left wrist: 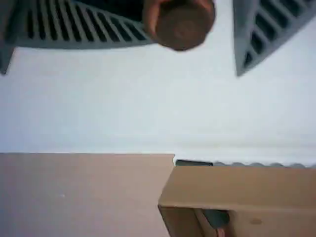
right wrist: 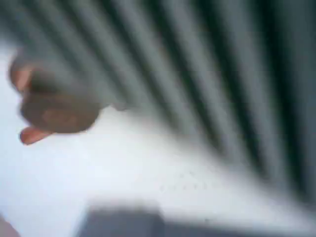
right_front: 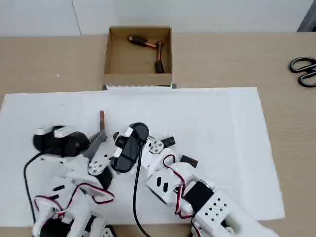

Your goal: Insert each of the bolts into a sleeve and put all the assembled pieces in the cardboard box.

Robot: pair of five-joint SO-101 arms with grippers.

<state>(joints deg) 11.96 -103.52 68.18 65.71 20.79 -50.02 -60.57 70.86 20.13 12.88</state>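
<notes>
Your left gripper (right_front: pixel 100 137) has its jaws apart. In its wrist view the copper piece (left wrist: pixel 180 19) lies against one jaw with a bare gap to the other, so I judge it unclamped. In the high view that piece points to 12 o'clock from the gripper, over the white sheet (right_front: pixel 207 123). The cardboard box (right_front: pixel 138 80) sits at about 1 o'clock, beyond the sheet's far edge, with two assembled pieces (right_front: pixel 140 41) inside. Your right gripper (right_front: pixel 159 144) is near, at 3 o'clock. I cannot tell its state, nor what the blurred copper-and-dark thing (right wrist: pixel 54 108) close before it is. Scissors (right_front: pixel 303 71) lie well apart at 2 o'clock.

If you lift now, the piece will likely roll or drop, since nothing pinches it. The arms are crowded, so swinging either one could knock the other or the piece. A low carry could catch the box's near wall. No writing or label can be read anywhere.
</notes>
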